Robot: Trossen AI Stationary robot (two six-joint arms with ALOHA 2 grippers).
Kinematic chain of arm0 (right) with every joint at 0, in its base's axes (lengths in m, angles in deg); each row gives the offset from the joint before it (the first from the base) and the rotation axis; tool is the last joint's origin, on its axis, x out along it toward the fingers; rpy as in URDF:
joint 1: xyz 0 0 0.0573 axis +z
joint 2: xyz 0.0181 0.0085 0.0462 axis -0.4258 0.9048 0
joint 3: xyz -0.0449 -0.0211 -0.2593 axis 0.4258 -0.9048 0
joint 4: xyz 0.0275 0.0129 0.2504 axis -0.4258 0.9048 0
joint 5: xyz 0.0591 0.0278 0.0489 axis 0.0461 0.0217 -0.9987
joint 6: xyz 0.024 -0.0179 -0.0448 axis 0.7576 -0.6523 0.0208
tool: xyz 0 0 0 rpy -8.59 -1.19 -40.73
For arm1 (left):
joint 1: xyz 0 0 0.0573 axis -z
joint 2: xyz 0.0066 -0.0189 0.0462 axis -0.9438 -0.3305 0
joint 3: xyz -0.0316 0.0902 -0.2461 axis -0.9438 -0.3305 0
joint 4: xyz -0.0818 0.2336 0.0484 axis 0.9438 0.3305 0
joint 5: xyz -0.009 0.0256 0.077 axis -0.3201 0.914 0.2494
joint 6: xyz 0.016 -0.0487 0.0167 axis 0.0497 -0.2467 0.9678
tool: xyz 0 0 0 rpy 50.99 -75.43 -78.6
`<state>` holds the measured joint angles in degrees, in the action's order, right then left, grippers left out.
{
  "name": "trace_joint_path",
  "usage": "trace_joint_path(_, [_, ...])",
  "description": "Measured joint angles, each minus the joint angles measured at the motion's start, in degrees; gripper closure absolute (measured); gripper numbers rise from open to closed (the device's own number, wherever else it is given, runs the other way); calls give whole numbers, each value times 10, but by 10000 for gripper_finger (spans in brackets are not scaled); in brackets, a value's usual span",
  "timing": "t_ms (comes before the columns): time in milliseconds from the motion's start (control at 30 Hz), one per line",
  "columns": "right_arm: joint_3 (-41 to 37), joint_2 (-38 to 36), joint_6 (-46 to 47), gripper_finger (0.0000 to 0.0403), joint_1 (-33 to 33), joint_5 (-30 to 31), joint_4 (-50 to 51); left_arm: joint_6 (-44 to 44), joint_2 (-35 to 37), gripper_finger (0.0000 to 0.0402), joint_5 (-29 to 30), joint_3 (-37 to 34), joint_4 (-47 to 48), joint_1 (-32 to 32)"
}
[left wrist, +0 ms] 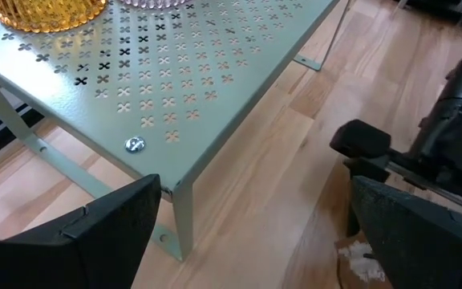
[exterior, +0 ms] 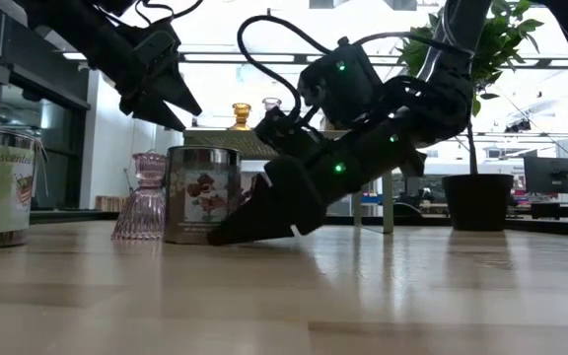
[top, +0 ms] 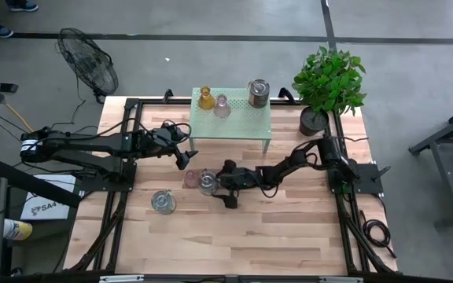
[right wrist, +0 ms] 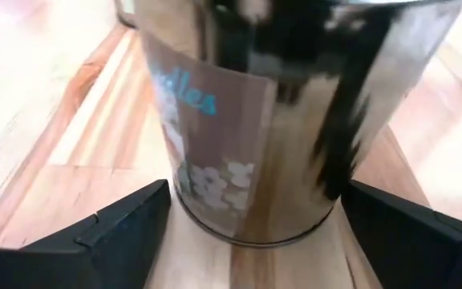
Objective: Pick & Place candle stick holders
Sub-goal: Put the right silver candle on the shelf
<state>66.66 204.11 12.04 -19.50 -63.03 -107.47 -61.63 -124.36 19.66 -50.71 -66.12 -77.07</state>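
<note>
Right gripper [top: 213,187] spread wide around a silvery tin [top: 207,181] – pink holder [top: 191,179] just beyond; left gripper [top: 185,151] open beside the green stand [top: 234,126] edge

Glossy labelled metal holder [right wrist: 271,120], pale wood-plank table [top: 274,228], matt perforated green metal stand [left wrist: 215,72].

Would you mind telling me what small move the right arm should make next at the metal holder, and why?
Probably close the right pincer on the silvery metal holder. The wrist view shows its fingers open on either side of the holder with gaps left, and the holder stands on the table beside the pink glass holder. The left pincer hovers open by the green stand.
</note>
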Motion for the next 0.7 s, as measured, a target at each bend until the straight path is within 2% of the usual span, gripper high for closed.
trace_joint_path(433, [0,1,-36,39,5,-8,-96,0,0,5,-1,0,0,0])
trace_joint_path(700, [1,28,-33,39,4,-39,-174,0,0,5,-1,0,0,0])
